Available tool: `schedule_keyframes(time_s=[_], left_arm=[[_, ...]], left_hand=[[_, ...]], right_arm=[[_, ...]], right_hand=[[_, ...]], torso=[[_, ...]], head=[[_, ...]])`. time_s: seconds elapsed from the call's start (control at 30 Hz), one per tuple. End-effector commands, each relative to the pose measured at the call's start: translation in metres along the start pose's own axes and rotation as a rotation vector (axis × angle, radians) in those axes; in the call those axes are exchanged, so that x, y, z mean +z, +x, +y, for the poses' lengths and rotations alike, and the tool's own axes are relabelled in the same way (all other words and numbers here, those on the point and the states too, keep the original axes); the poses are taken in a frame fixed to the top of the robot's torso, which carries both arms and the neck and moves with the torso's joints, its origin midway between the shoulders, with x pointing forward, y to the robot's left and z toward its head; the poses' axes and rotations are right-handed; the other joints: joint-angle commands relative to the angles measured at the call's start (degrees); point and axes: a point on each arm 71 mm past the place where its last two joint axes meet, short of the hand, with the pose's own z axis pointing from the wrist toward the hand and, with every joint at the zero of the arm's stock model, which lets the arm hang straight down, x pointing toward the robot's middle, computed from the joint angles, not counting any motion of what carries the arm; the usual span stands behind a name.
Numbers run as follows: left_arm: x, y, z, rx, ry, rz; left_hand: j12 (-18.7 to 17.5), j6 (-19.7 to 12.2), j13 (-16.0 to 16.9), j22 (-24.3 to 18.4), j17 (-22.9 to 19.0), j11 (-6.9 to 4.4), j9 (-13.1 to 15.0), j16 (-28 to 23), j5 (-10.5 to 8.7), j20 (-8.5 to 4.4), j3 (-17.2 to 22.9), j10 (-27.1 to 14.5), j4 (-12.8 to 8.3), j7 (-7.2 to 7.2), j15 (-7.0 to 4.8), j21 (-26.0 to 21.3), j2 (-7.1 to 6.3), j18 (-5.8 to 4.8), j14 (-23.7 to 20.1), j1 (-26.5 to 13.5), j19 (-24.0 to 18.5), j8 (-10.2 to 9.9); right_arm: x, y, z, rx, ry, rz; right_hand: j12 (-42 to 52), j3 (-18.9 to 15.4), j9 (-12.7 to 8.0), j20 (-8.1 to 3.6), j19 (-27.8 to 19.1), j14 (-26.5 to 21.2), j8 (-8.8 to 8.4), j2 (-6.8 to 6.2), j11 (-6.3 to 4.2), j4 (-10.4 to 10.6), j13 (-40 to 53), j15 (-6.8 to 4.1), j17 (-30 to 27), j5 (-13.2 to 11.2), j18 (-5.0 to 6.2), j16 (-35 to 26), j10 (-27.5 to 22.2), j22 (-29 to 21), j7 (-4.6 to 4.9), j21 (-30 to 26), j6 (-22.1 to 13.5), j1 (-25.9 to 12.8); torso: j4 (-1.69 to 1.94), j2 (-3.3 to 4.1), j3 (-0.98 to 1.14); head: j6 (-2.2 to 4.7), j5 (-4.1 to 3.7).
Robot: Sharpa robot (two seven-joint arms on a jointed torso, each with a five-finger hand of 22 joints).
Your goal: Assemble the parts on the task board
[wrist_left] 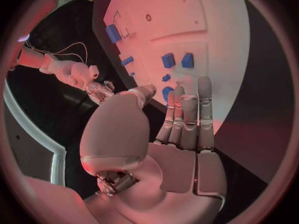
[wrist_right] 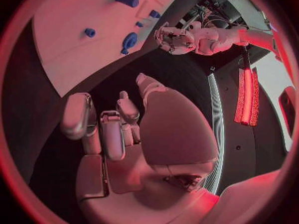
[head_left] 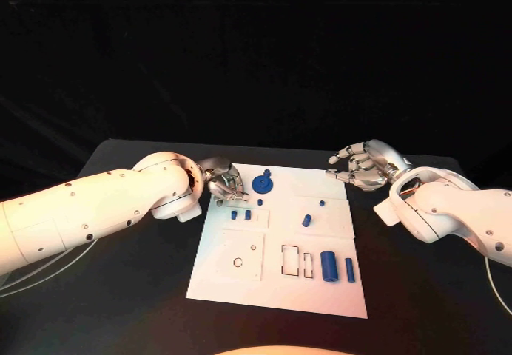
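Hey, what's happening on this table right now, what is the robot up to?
A two-armed robot is working at a white rectangular task board lying on a black table. Its left hand is at the board's far left corner, beside a round blue part with a stem, holding nothing that can be seen. Its right hand hovers off the far right corner, fingers curled, empty. Other small blue parts lie scattered on the board.
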Motion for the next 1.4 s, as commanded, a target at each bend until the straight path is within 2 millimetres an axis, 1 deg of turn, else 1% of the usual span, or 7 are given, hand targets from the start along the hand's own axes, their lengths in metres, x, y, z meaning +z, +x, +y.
schedule_keyframes(time_s=[0.03,0.3,0.63,0.97,1.13,1.23,1.4], left_arm=[[0.0,-0.003,-0.021,0.038,0.275,-0.159],[0.008,0.012,-0.033,0.19,0.411,-0.228],[0.022,0.022,-0.031,0.303,0.39,-0.172],[0.031,0.031,-0.031,0.367,0.289,-0.089],[0.034,0.032,-0.031,0.379,0.273,-0.078],[0.036,0.032,-0.032,0.384,0.268,-0.077],[0.039,0.032,-0.032,0.388,0.259,-0.076]], left_hand=[[-3.34,-1.41,-3.19,-0.59,-2.23,0.64,-2.92,-1.24,0.18,0.7,1.5,-1.48,-0.66,0.7,0.5,-0.86,-1.43,0.72,-1.65,4.41,0.33,-2.0],[-10.22,-1.3,-10.32,-1.0,-8.17,1.12,-9.4,-4.7,-0.2,1.04,0.87,-3.51,-2.45,0.16,0.8,-1.66,-5.14,0.8,-5.17,9.8,0.01,-4.35],[-11.97,0.71,-12.86,-0.88,-9.1,1.03,-12.65,-4.34,-0.17,1.04,-1.41,-4.01,-2.81,-0.46,0.73,-1.6,-5.21,0.79,-5.26,10.86,-0.14,-5.24],[-11.27,2.82,-14.07,0.03,-3.89,0.64,-15.75,1.48,-0.08,0.83,-2.64,-2.62,-2.23,-1.15,0.43,-0.18,-4.96,0.82,-1.07,11.29,0.54,-6.38],[-10.67,3.65,-14.2,0.33,-3.25,0.36,-16.48,2.55,-0.1,0.7,-2.62,-1.67,-2.05,-1.35,0.21,0.25,-4.86,0.83,-0.6,11.58,0.6,-6.56],[-10.19,4.3,-14.25,0.58,-2.04,0.19,-16.97,3.72,-0.13,0.58,-2.49,-0.9,-1.97,-1.38,0.1,0.61,-4.78,0.83,0.17,11.83,0.66,-6.68],[-10.01,4.76,-14.32,0.73,-1.94,0.11,-17.22,4.08,-0.12,0.53,-2.39,-0.57,-1.85,-1.47,0.02,0.83,-4.72,0.83,0.31,11.88,0.7,-6.7]], right_arm=[[0.0,-0.001,0.0,-0.005,-0.012,-0.005],[0.0,-0.001,0.001,-0.005,-0.015,-0.008],[0.002,0.0,0.001,-0.005,-0.016,-0.007],[0.002,0.0,0.002,-0.003,-0.021,-0.015],[0.002,0.0,0.002,0.001,-0.024,-0.024],[0.003,-0.001,0.003,0.005,-0.029,-0.03],[0.003,-0.001,0.003,0.011,-0.035,-0.035]], right_hand=[[-0.05,0.09,-0.08,0.04,-0.26,3.66,0.3,0.46,-0.15,0.34,-0.19,0.23,6.27,0.38,0.48,-0.28,-0.11,-0.02,0.0,-0.19,-0.25,-0.07],[-0.45,0.1,-0.09,0.03,-0.36,3.62,0.31,0.45,-0.15,0.31,-0.67,0.23,6.11,0.38,0.52,-0.38,-0.48,-0.15,0.0,-0.4,-0.25,-0.03],[-0.39,0.12,-0.1,0.03,-0.4,3.61,0.31,0.46,-0.15,0.29,-0.59,0.23,6.06,0.39,0.54,-0.4,-0.43,-0.2,0.0,-0.47,-0.27,0.0],[-0.74,0.18,-0.12,0.03,-0.82,3.42,0.31,0.55,-0.15,0.3,-1.01,0.22,5.33,0.4,0.73,-0.81,-0.77,-0.77,0.01,-1.34,-0.3,0.01],[-5.16,0.39,-0.26,0.03,-1.94,2.8,0.38,0.61,-0.16,0.31,-6.0,0.2,3.44,0.39,1.16,-2.06,-4.57,-2.14,0.01,-3.63,-0.5,0.07],[-8.87,0.61,-0.38,-0.03,-3.89,1.82,0.52,0.52,-0.23,0.32,-10.14,0.13,0.39,0.38,1.93,-4.25,-6.92,-4.73,-0.03,-7.79,-0.67,0.11],[-18.43,1.39,-0.65,-0.11,-10.09,-1.42,0.84,0.28,-0.32,0.32,-21.09,-0.03,-9.78,0.36,4.31,-12.82,-12.33,-14.38,-0.03,-22.8,-1.18,0.26]], torso=[[0.1,0.09,-0.17],[-0.11,0.09,-0.18],[-0.04,0.03,-0.08],[-0.05,0.05,-0.06],[0.0,0.05,-0.09],[-0.04,0.07,-0.11],[0.0,0.0,-0.09]], head=[[0.08,-0.24],[0.23,-0.28],[0.18,-0.37],[-0.03,-0.58],[-0.13,-0.62],[-0.16,-0.63],[-0.16,-0.7]])
